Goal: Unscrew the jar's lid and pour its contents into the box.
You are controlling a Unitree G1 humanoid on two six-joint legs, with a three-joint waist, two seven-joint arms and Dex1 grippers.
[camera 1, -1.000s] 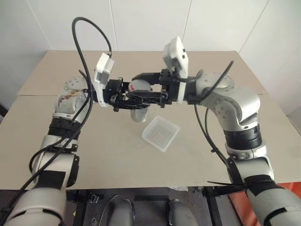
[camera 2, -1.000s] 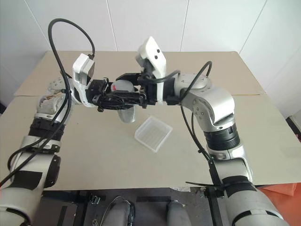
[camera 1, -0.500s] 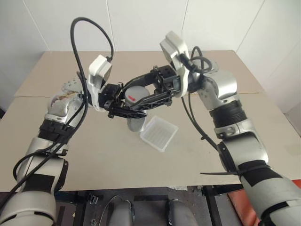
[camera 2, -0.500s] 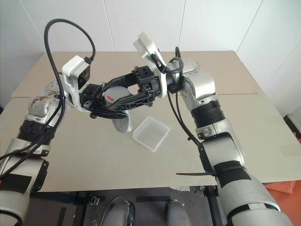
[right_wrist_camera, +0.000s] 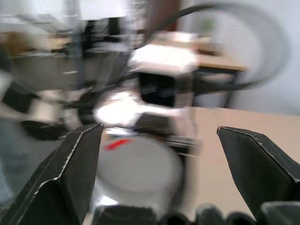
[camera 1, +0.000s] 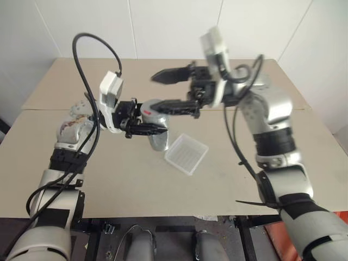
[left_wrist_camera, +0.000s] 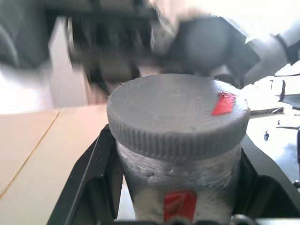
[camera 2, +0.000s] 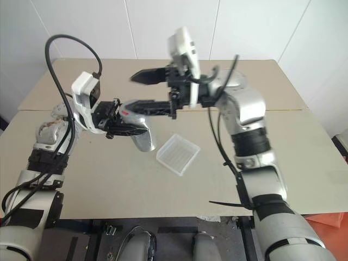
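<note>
My left gripper [camera 1: 148,126] is shut on the silvery-grey jar [camera 1: 159,140] and holds it tilted above the table. The left wrist view shows its fingers [left_wrist_camera: 89,183] pressed against both sides of the jar body. The grey ribbed lid [left_wrist_camera: 176,117], with a red mark on top, sits on the jar's mouth. My right gripper [camera 1: 157,91] is open, its jaws spread wide, one above the lid end and one level with it, neither touching it. The white ribbed box [camera 1: 186,154] lies on the table just right of the jar. The contents are hidden inside the jar.
The beige table [camera 1: 109,179] has a seam running across it [camera 1: 38,109] and white walls behind. Black cables loop from both wrists above the table.
My right gripper, shut on the lid before, has opened wide and drawn slightly up and away. The left gripper has carried the jar a little down and to the left.
</note>
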